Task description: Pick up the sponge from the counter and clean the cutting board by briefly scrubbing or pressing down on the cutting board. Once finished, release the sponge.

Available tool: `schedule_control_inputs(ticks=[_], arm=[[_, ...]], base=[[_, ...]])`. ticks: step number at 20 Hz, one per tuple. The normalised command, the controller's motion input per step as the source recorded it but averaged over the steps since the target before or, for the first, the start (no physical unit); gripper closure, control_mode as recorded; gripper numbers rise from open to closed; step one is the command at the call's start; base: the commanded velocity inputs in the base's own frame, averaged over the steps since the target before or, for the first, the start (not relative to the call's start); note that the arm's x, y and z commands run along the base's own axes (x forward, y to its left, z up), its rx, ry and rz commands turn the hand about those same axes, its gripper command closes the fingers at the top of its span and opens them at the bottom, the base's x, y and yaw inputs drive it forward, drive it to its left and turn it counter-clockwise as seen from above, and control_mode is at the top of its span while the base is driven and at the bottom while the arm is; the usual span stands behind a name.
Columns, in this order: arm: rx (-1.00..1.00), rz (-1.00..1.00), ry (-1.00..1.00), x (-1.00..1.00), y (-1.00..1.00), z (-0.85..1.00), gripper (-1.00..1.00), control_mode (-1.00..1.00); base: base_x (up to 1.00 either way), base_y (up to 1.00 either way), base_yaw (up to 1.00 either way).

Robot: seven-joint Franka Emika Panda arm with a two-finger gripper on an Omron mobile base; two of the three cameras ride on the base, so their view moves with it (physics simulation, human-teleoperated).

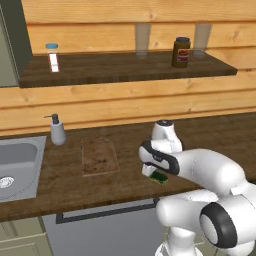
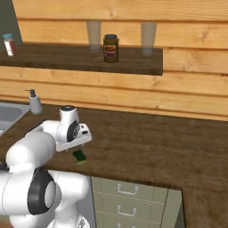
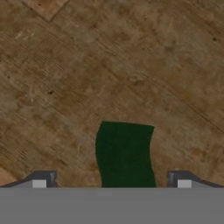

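1. At the far left of your left base view you have the grey sink (image 1: 20, 167) set into the counter (image 1: 210, 137), with a pale soap dispenser (image 1: 58, 131) standing just behind its right corner.
2. Moving right, the cutting board (image 1: 99, 156) lies flat on the counter, its rounded end toward the wall and dark speckles across its face; nothing rests on it.
3. Further right, near the counter's front edge, you find the sponge (image 1: 160, 177), lying flat with its dark green top up. It is well apart from the board.
4. Your gripper (image 1: 152, 172) hangs right above the sponge, pointing down. In the left base view the arm's wrist hides most of the fingers.
5. In the hand view the sponge (image 3: 126, 154) sits between the two dark fingertips (image 3: 40, 179), which stand far out to either side with bare counter showing between each tip and the sponge. The hand is spread wide and pinches nothing.
6. In the right base view you see the same thing from the other side: the sponge (image 2: 80, 156) lies on the counter just under the hand, close to the front edge, above the grey cabinet front.
7. Up on the dark shelf (image 1: 125, 67) you have a small white jar with a blue lid (image 1: 52, 57) at the left, two clear glasses farther along, and a brown jar (image 1: 181, 52) between them.
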Motion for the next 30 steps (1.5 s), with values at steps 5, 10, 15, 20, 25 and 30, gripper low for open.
schedule_control_inputs(ticks=[5,10,15,20,25,30], arm=[[-0.02,0.0,0.0,0.0,-0.01,-0.3,-1.0,-1.0],[-0.02,0.0,0.02,-0.03,-0.07,-0.42,-1.0,-1.0],[0.0,0.0,0.01,0.0,-0.17,-0.19,-1.0,-1.0],[0.0,0.0,0.04,0.0,-0.03,-0.25,-1.0,-1.0],[0.0,0.02,0.08,0.01,-0.01,-0.27,-1.0,-1.0],[-0.03,0.02,0.05,0.04,0.05,-0.34,1.0,-1.0]], base=[[0.0,0.0,0.0],[0.0,0.0,0.0],[0.0,0.0,0.0],[0.0,0.0,0.0],[0.0,0.0,0.0],[0.0,0.0,0.0]])
